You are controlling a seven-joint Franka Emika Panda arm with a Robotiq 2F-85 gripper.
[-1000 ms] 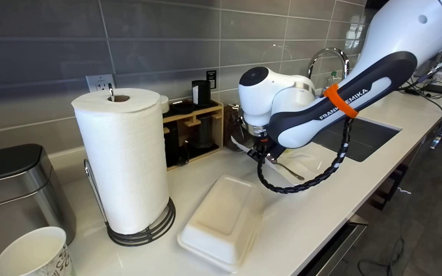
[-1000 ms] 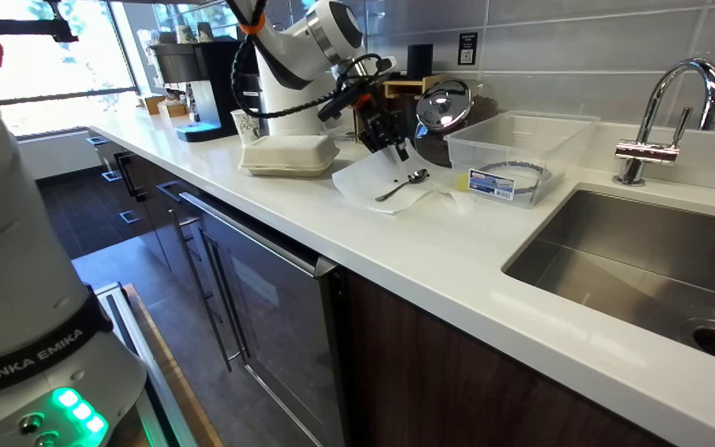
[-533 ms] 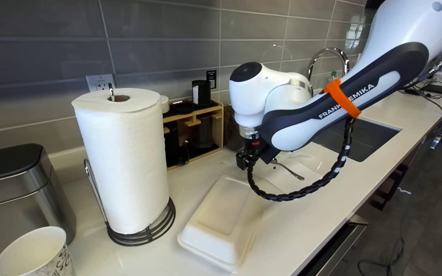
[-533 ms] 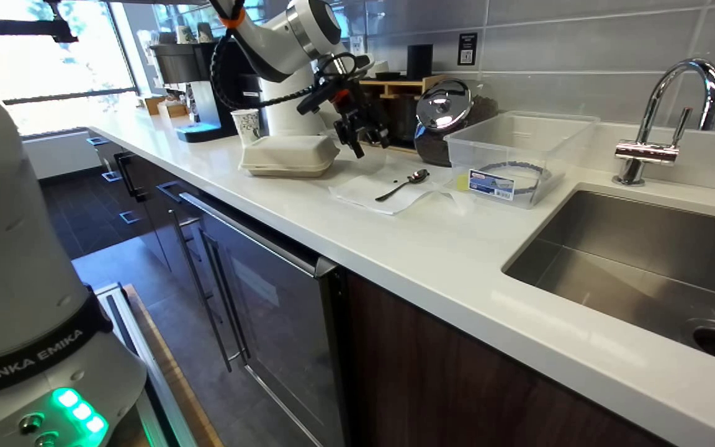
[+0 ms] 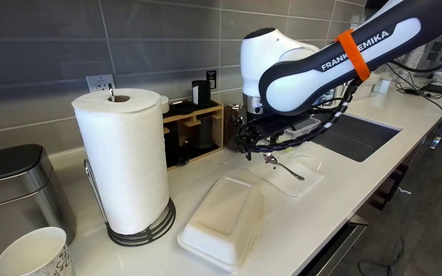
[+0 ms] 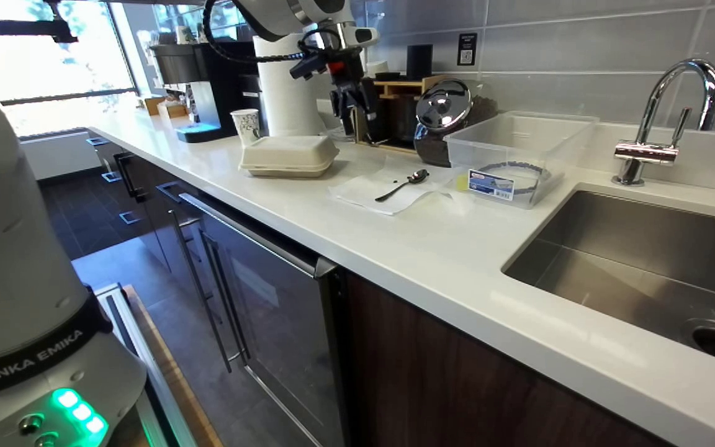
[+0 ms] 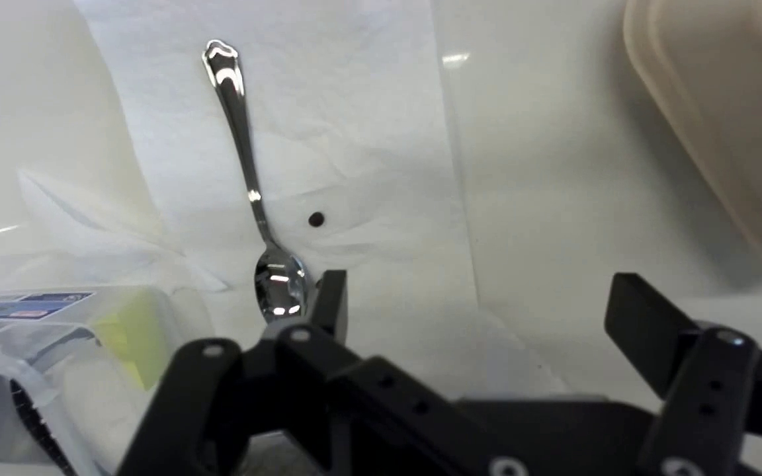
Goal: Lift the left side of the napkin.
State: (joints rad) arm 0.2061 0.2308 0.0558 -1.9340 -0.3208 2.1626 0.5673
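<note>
A thin white napkin [image 7: 368,99] lies flat on the counter, slightly creased, under a metal spoon [image 7: 234,116] and a few dark specks [image 7: 316,219]. In the first exterior view the napkin [image 5: 294,186] rests behind the takeout box, in the second beside it. My gripper [image 7: 480,297] is open, its fingers wide apart and nothing between them. In the wrist view one finger [image 7: 335,301] overlaps the napkin next to the spoon's bowl, and the other is over bare counter. An exterior view shows the gripper [image 6: 359,119] raised well above the counter, apart from the napkin.
A beige takeout box [image 5: 225,207] sits near the napkin. Beyond it stand a paper-towel roll [image 5: 121,165] and a paper cup [image 5: 33,253]. A clear plastic bin [image 6: 519,155], a wooden organizer [image 5: 194,119] and a jar [image 6: 435,139] line the wall; a sink [image 6: 581,248] lies beside them.
One second ago my gripper was half open at the napkin's raised edge. It opened, the napkin dropped flat, and the arm moved away and upward. The spoon stayed in place.
</note>
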